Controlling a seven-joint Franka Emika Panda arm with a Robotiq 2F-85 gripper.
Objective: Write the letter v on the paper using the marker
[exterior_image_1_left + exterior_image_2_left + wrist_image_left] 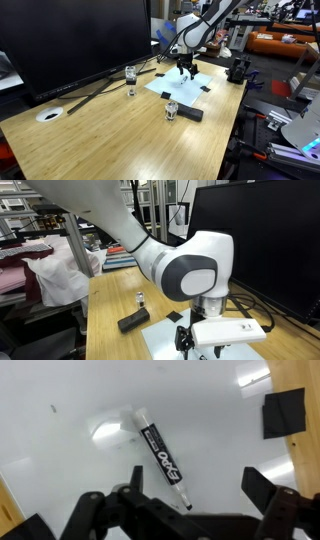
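- The black 2-finger gripper (pixel 195 488) is hovering low over the white rectangular paper (pixel 60 460), jaws spread wide and gripping nothing.
- The slim white-bodied marker (pixel 160 455) with a black label is lying slantwise on the paper, touching neither finger, with its lower end reaching into the gap between them.
- Black tape strips are pinning the paper's edges to the light wooden table (pixel 120 130).
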